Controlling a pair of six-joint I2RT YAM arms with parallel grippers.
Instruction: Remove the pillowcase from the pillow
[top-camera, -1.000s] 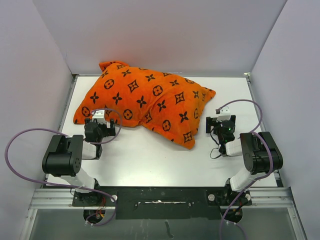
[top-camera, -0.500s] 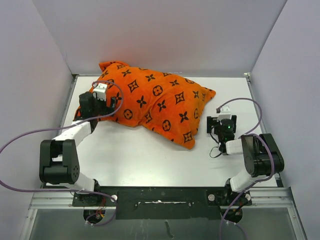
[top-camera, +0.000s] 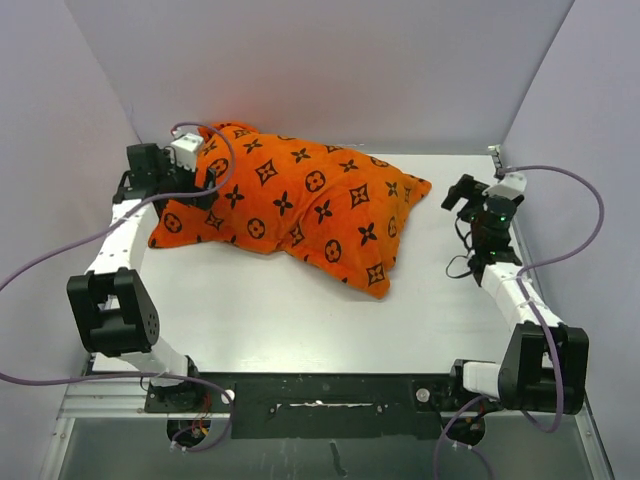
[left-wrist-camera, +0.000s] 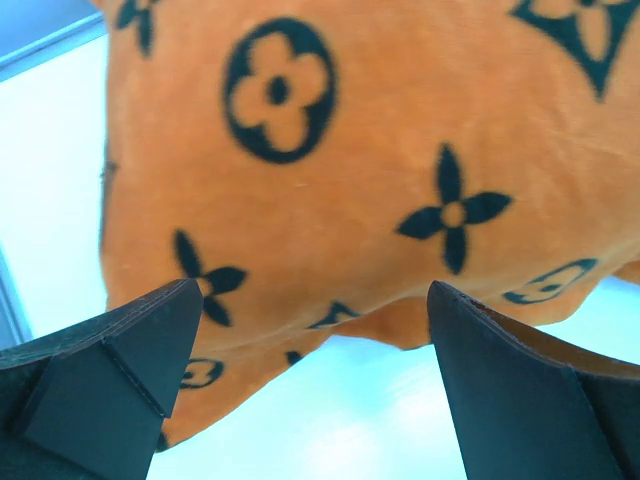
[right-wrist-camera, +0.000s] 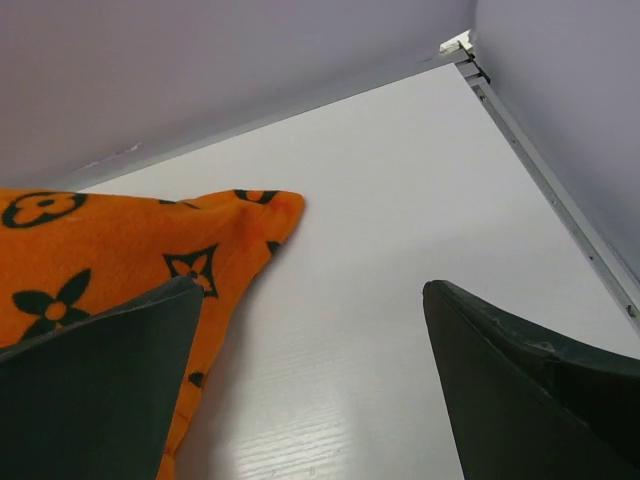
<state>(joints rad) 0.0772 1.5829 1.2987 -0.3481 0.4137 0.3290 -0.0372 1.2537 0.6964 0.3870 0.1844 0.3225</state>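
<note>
**Both end effectors wide, nothing held; case on pillow**

Pillowcase (top-camera: 295, 215), orange w/ black motifs, lies plump on the white surface (top-camera: 300, 320). It sits toward the far-left and runs diag from the far-left corner to mid-right. Pillow not visible, covered by the case. L end effector (top-camera: 203, 188) is at the case's far-left end, by its edge. Its jaws are wide w/ nothing gripped. L wrist view shows orange fabric filling the gap between the tips; contact can't tell. R end effector (top-camera: 462, 192) is at the far-right of the surface, near the case's right corner but apart from it. Its jaws are wide & empty. R wrist view shows the case corner at left and bare surface ahead.
</note>
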